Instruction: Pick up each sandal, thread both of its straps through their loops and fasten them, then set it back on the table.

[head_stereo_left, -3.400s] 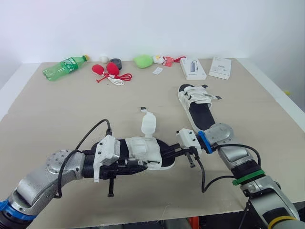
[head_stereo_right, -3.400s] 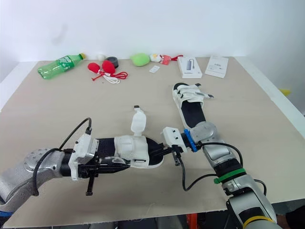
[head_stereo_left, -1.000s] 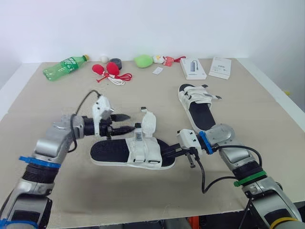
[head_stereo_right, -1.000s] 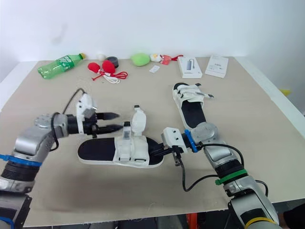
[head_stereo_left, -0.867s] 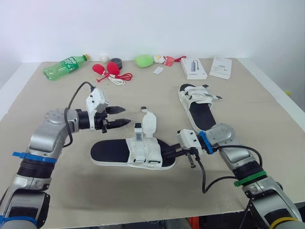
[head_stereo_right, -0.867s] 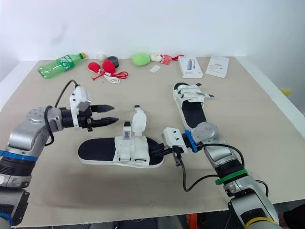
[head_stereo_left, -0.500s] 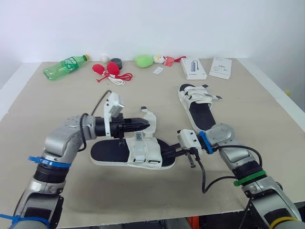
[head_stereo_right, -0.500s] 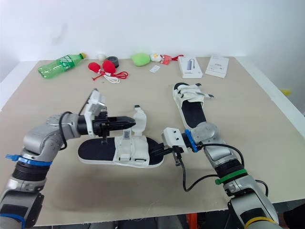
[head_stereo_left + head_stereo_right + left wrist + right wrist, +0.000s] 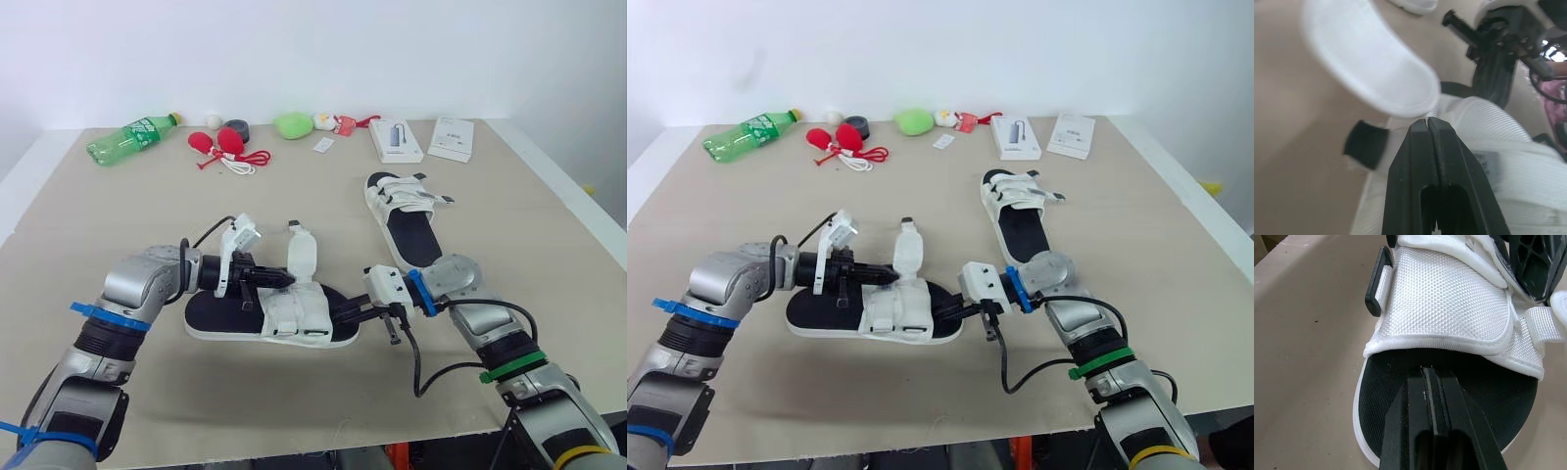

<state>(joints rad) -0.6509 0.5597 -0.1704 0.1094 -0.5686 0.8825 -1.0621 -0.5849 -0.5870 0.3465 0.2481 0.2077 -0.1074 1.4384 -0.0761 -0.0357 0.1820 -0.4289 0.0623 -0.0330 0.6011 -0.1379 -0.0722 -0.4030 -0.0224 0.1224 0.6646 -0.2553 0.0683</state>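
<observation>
The near sandal [image 9: 227, 311], white with a black footbed, lies flat on the table [image 9: 118, 225]. One white strap [image 9: 302, 253] stands upright from its upper. My left gripper [image 9: 284, 279] is shut, and its tips [image 9: 1427, 122] rest on the white upper at the foot of that strap. At the sandal's toe end, my right gripper [image 9: 345, 315] is shut on nothing, with its fingers [image 9: 1428, 377] lying over the black footbed. The second sandal [image 9: 409, 217] lies further back on the right, apart from both grippers.
Along the table's back edge lie a green bottle [image 9: 132, 139], red objects with a cord [image 9: 223, 145], a grey roll [image 9: 237, 127], a green lump [image 9: 293, 124] and two white boxes [image 9: 397, 140] [image 9: 452, 137]. The table's right edge runs close to the second sandal.
The left gripper left the near side of the sandal's upper, rose open beside the upright strap, then shut and dropped onto the upper. The right gripper has stayed shut, pressing on the toe end.
</observation>
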